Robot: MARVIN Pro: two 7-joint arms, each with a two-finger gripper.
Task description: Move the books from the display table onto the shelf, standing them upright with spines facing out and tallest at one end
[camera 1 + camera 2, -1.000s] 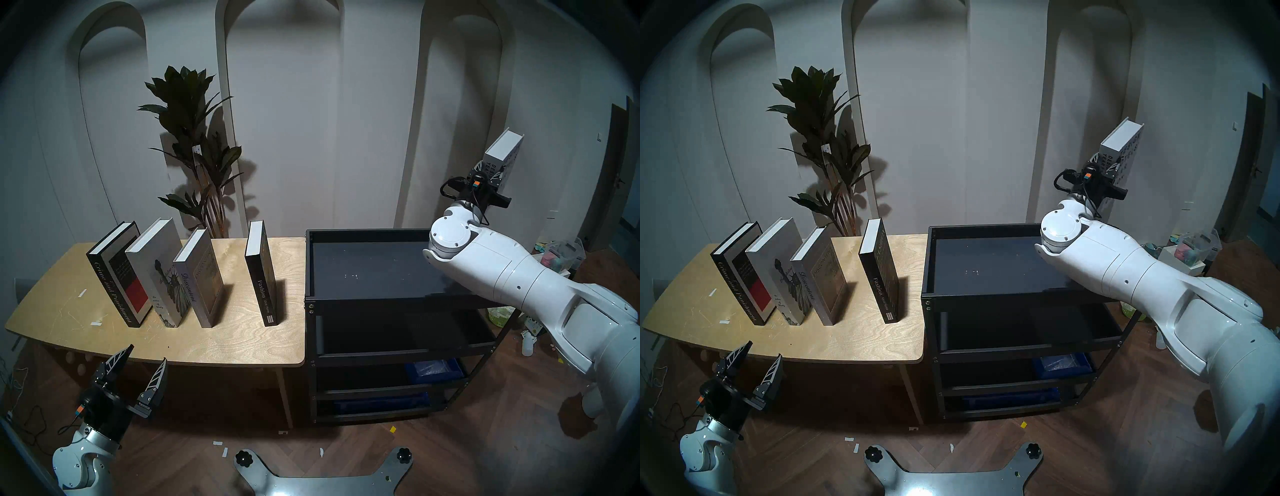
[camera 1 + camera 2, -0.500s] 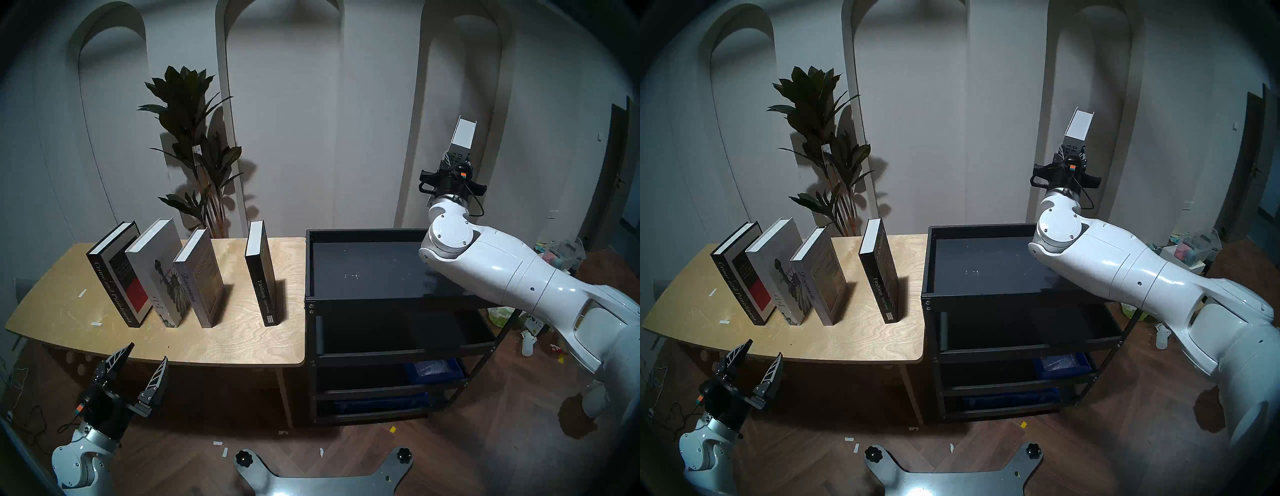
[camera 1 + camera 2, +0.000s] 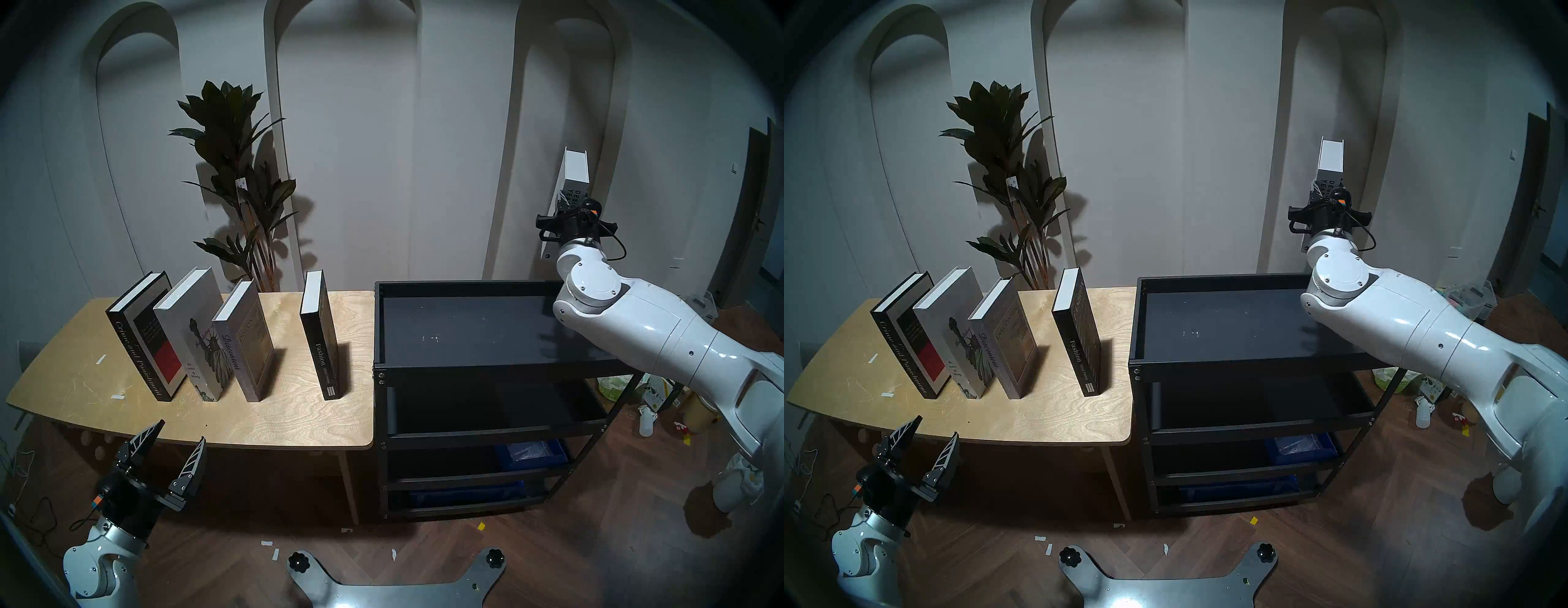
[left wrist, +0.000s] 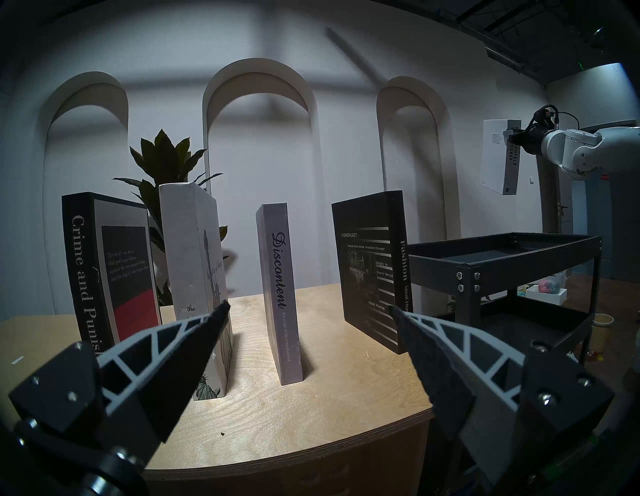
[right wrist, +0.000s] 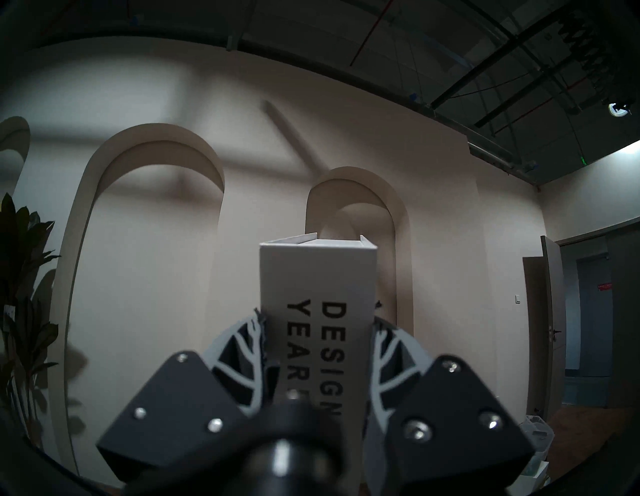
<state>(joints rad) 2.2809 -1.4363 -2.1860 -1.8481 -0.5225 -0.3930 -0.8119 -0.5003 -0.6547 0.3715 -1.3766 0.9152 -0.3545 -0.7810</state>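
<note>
1. Four books stood on the display table (image 3: 127,407): "Crime and Punishment" (image 3: 144,335), the Statue of Liberty book (image 3: 193,335), "Discontent" (image 3: 246,339) and "Fashion" (image 3: 320,335), in a row nearer the table's front edge, all upright, "Fashion" nearest the right edge.
2. One book, the white "Design Hotels Yearbook" (image 3: 575,170), was clamped by its spine in the right gripper (image 5: 318,343), upright in the air above the back right corner of the shelf (image 3: 466,369), probably so it could go down standing.
3. Nothing lay on the shelf's top tier, so the whole tier offered room; its raised rim likely had to be cleared on the way down.
4. Fingers of the left gripper (image 4: 308,311) stood wide apart, holding nothing, just off the table's front edge, facing the books.
5. Judging by this, the first placement was under way; an end spot seemed sensible if this one is tallest.
</note>
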